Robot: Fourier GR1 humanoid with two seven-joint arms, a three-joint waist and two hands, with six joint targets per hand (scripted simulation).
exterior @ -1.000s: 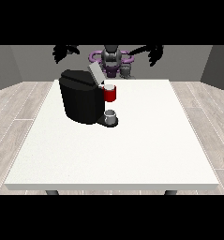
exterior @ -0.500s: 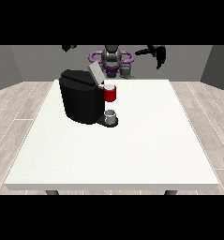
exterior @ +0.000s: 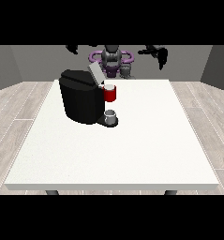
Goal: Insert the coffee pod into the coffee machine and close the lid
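No readable text, label, brand, number or sign anywhere. None on the black coffee machine (exterior: 81,101), none on its raised lid (exterior: 95,73), none on the red part (exterior: 110,94) at its front, none on the white tabletop (exterior: 146,140).

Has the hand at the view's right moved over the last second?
Yes. The hand at the view's right has swung outward, toward the view's right, away from the robot's torso, and hangs above the table's far edge.
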